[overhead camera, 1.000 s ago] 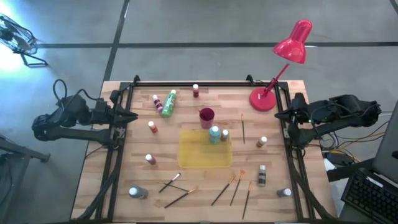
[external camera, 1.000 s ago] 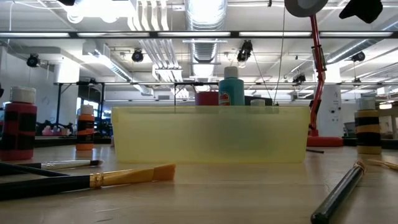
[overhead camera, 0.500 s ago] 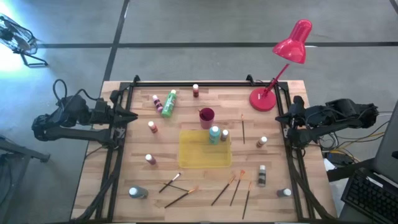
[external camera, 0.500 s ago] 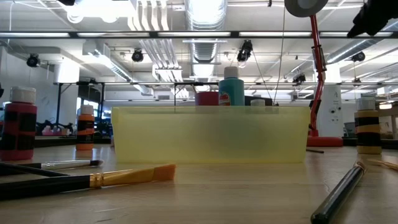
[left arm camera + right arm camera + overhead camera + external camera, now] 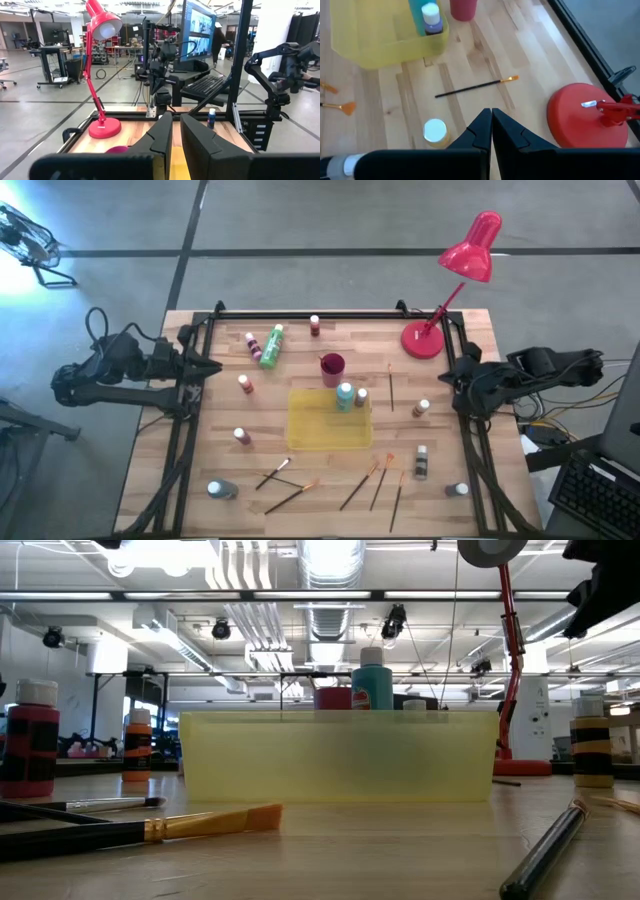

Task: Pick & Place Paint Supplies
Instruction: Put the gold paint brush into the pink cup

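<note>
The right end effector [image 5: 447, 376], fingers together and empty, is lowering and tilting down at the counter's [image 5: 250, 500] right edge, now pointing over the wood between the lamp base [image 5: 423, 340] and a white-capped bottle [image 5: 421, 409]. This suggests a reach toward that bottle or the brush [image 5: 390, 387] beside it. The left end effector [image 5: 212, 367], nearly closed, is waiting unmoved at the left edge. Two bottles are standing in the yellow tray [image 5: 318, 437]; most of the rest are standing scattered.

A light blue bottle [image 5: 372, 680] stands behind the yellow tray's [image 5: 335, 755] near wall.

Lab: exposed ceiling ducts [image 5: 325, 580], monitors [image 5: 200, 27].
</note>
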### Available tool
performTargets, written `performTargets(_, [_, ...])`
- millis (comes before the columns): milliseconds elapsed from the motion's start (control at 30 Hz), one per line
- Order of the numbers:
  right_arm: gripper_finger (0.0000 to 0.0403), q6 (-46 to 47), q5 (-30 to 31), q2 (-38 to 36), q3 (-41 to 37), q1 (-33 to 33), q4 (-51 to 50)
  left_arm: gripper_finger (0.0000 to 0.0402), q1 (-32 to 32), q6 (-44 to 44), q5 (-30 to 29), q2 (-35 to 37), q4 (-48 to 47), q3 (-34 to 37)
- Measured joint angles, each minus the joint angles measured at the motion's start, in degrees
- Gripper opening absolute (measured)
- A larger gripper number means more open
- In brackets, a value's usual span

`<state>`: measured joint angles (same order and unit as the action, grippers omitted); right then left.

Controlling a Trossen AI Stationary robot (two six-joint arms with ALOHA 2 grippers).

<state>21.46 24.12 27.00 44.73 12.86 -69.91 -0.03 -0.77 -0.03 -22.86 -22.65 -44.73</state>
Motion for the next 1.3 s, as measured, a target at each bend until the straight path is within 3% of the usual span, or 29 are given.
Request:
performTargets(333, [0.0008,-1.37,0.31,-3.25,-0.28,0.00,3.64,0.0046,0.00,-0.15,0.00,-0.99,-0.36,0.00])
performTargets(867, [0.0008,-1.51,0.33,-26.96,-0.26,-0.01,3.54,0.0046,0.00,1.29,0.00,-3.68,-2.53,0.00])
performTargets(1300, [0.0008,-2.17,1.55,-23.15,0.64,-0.02,2.83,0.0046,-0.13,3.93,0.66,-9.12,-6.03,0.00])
